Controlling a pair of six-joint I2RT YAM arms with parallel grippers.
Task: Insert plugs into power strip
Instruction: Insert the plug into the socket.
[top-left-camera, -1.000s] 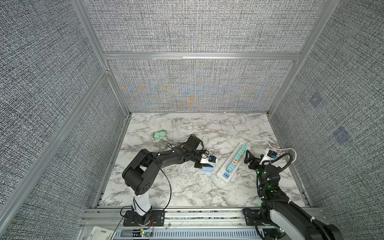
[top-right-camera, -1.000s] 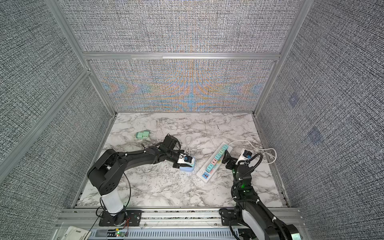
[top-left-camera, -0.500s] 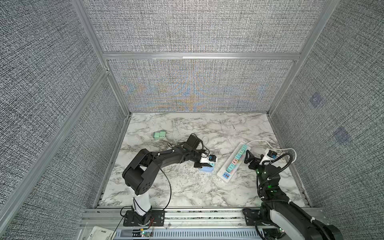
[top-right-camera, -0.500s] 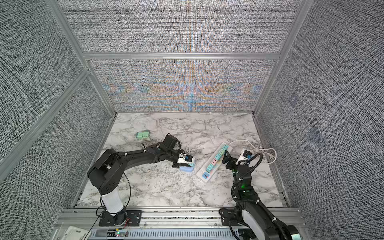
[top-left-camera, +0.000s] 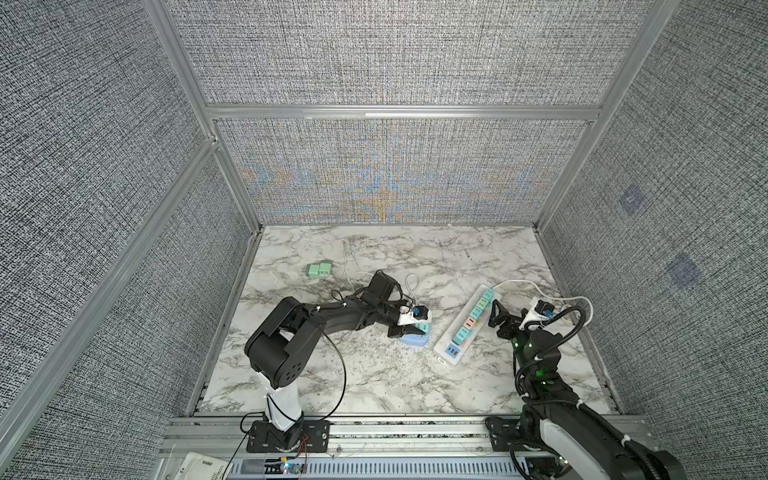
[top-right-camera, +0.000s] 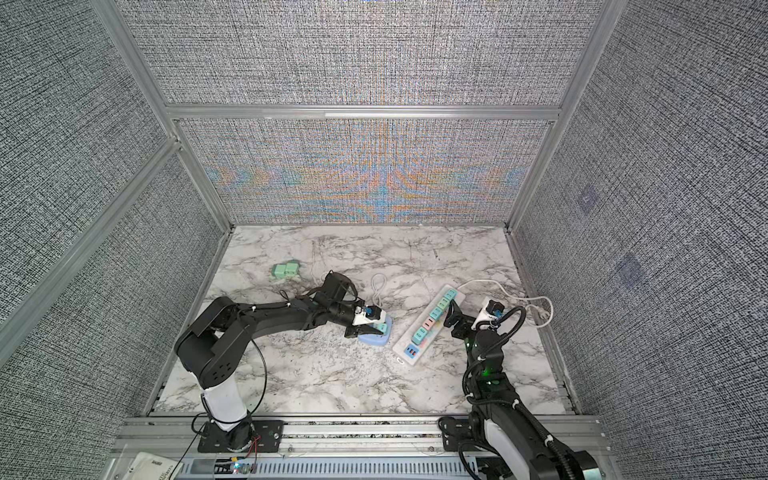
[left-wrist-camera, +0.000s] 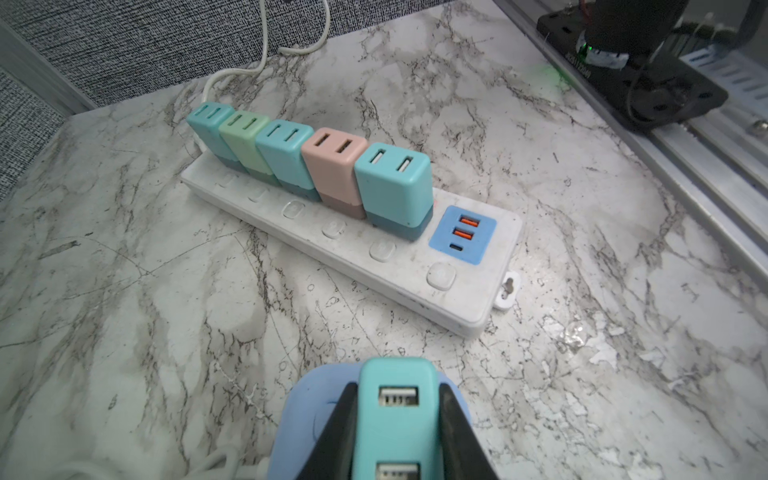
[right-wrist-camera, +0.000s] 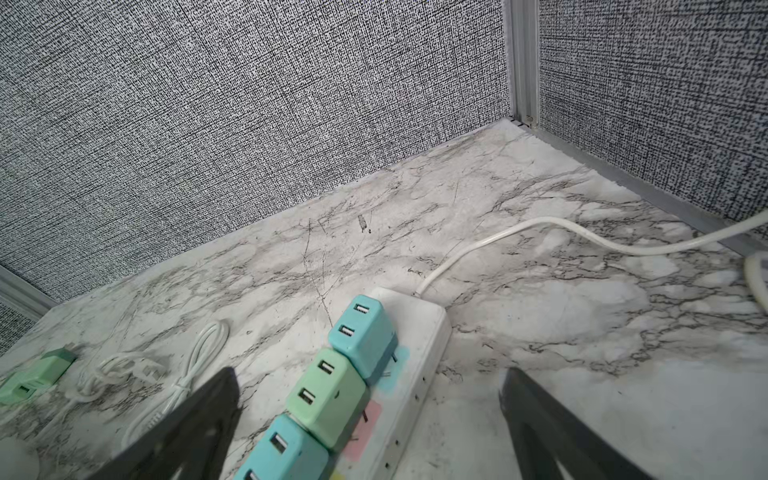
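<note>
Fig. | left fingers (left-wrist-camera: 332, 432) clenched on teal plug (left-wrist-camera: 397, 415) | right fingers (right-wrist-camera: 187, 424) spread wide, empty | risk I see: unbraced blue base (left-wrist-camera: 299, 415) skids if prongs jam

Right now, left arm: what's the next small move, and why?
Probably press the teal plug straight down into the blue hub. The left fingers clamp it upright there, its prongs are hidden, and all five outlets of the white power strip are taken.

Bare worktop (left-wrist-camera: 145, 311) lies open along the button side of the power strip (left-wrist-camera: 469, 299); five upright plugs (left-wrist-camera: 332, 170) wall its other edge.
</note>
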